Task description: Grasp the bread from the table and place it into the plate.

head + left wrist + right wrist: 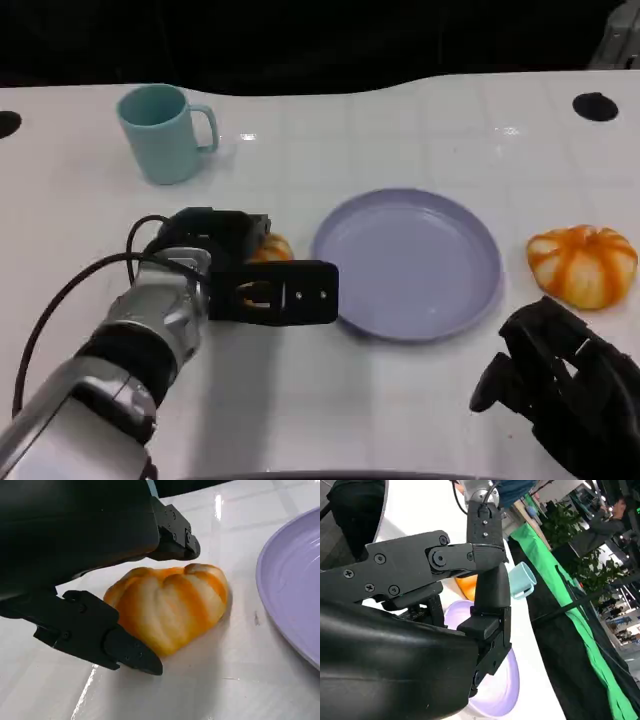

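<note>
Plate point(480, 290), smooth lavender, round, holds nothing. Bread point(172, 605), glossy orange-striped and lobed, sits on the table just left of it, between the spread fingers of the left hand point(245, 275), no firm grip. Right hand point(560, 375) below the plate's right edge, grip unclear. A second striped bun point(583, 263) lies right of the plate; teal mug point(163, 132) up-left.

Left hand point(250, 270) hides most of the bread point(272, 248).

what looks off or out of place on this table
Nothing is spilled, tipped or damaged. The teal mug stands upright, the purple plate lies flat and bare, and one bread sits between the left hand's fingers while a second bread lies right of the plate.
</note>
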Action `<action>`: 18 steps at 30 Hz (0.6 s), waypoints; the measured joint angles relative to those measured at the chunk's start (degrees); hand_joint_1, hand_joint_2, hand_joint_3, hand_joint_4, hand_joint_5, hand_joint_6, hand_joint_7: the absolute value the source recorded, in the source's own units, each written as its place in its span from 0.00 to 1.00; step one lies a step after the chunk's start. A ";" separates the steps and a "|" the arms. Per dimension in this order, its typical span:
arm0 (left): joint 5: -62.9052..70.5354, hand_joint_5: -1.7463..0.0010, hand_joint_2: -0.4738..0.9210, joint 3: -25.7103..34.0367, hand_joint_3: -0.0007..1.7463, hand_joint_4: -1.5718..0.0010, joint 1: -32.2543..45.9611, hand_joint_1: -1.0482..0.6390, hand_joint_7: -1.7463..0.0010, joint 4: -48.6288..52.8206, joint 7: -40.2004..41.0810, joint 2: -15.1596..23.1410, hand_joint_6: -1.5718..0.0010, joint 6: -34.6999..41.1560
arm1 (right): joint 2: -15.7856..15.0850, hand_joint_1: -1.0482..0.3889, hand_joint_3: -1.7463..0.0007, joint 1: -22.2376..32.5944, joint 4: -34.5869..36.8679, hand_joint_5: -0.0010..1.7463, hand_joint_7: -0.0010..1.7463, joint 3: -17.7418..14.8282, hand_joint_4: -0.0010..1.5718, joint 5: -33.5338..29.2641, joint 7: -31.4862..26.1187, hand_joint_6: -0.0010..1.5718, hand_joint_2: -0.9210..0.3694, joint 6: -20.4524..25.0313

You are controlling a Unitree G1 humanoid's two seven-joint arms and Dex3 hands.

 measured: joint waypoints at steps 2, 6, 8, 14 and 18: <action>-0.73 0.91 0.90 -0.06 0.00 0.98 -0.83 0.44 1.00 1.80 0.25 -0.32 0.85 -0.36 | -0.09 0.36 0.86 0.04 -0.01 1.00 0.91 0.00 0.41 0.00 0.00 0.33 0.00 0.00; -1.25 0.92 0.90 -0.53 0.00 0.98 -2.01 0.46 1.00 4.63 0.63 -0.60 0.85 -1.97 | -0.11 0.36 0.86 0.10 -0.07 1.00 0.90 0.01 0.41 0.00 0.00 0.33 0.00 0.00; -1.27 0.92 0.90 -1.05 0.00 0.97 -2.28 0.47 1.00 5.23 0.76 -0.62 0.85 -2.61 | -0.11 0.36 0.86 0.21 -0.13 1.00 0.90 0.01 0.40 0.00 0.00 0.33 0.00 0.00; -1.27 0.93 0.93 -2.00 0.00 0.87 -2.60 0.48 0.99 7.27 2.49 -0.64 0.79 -5.30 | -0.11 0.36 0.86 0.38 -0.18 1.00 0.90 0.00 0.40 0.01 -0.01 0.32 0.00 0.00; -1.95 0.33 1.00 -1.48 0.06 0.50 -2.34 0.48 0.93 8.15 7.28 -0.53 0.31 -8.02 | -0.12 0.37 0.85 0.58 -0.42 1.00 0.90 0.01 0.39 0.04 -0.01 0.31 0.00 0.01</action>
